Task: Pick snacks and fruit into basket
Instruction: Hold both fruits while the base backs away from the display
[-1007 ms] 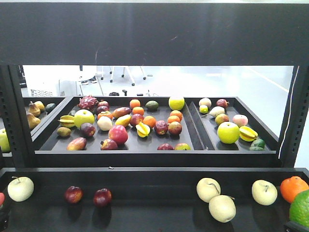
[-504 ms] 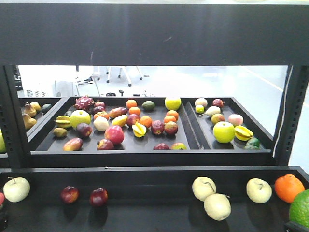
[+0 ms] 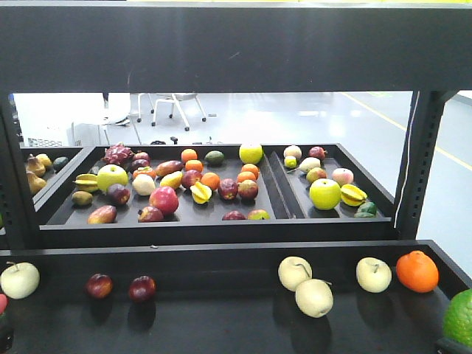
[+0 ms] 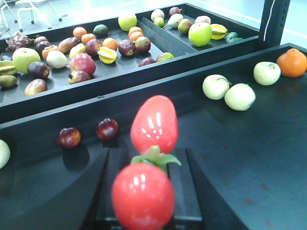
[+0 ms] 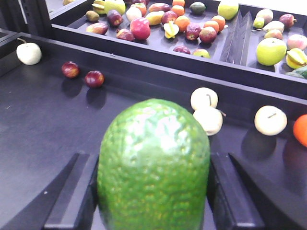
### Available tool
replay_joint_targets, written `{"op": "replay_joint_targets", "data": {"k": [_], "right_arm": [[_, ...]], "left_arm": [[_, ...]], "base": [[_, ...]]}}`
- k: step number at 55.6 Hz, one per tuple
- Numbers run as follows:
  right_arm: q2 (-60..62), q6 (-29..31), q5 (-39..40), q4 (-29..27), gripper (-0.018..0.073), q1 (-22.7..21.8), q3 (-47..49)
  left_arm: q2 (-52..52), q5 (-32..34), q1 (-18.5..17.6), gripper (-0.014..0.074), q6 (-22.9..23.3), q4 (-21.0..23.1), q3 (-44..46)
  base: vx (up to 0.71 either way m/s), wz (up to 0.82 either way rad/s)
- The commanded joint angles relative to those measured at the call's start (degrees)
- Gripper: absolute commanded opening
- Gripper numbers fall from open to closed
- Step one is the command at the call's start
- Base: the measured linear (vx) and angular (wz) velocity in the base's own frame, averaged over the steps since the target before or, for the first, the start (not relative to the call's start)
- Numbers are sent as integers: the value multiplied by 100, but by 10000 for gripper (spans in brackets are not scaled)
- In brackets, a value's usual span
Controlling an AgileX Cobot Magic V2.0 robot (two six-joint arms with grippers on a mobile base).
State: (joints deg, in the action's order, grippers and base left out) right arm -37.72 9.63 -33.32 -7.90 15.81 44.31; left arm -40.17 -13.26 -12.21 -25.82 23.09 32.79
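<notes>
Standing by the rack: left claw (image 4: 147, 154) is clamped on a glossy red fruit (image 4: 143, 195) with green leaves, held over the lower shelf (image 4: 268, 158). Right claw (image 5: 154, 160) is clamped on a bumpy green fruit (image 5: 153, 191), fingers tight against both sides, over the same shelf.

Loose on that shelf:
- 2 dark red round fruit (image 3: 99, 285) side by side, left of centre
- far-left pale apple (image 3: 19, 279)
- pair of pale apples (image 3: 295, 272) close together near the middle
- right pale apple (image 3: 374, 274) just beside an orange (image 3: 417, 271)

Behind and higher, a wide black tray (image 3: 184, 233) carries mixed fruit: dragon fruit (image 3: 116, 153) back left, starfruit (image 3: 200, 192) mid, red apple (image 3: 164, 199) near the front. The narrower tray (image 3: 332, 226) to its right holds a big green apple (image 3: 325, 194).
</notes>
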Motion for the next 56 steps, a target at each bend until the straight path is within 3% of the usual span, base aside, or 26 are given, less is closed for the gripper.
{"op": "replay_joint_targets", "data": {"k": [1,56], "right_arm": [[19,34,501,-4,-9,-18,158],[19,34,501,-4,-9,-18,158]], "left_arm": [[41,437,21,-6,37,89,172],[41,437,21,-6,37,89,172]], "base": [[-12,1],[-9,-9]]}}
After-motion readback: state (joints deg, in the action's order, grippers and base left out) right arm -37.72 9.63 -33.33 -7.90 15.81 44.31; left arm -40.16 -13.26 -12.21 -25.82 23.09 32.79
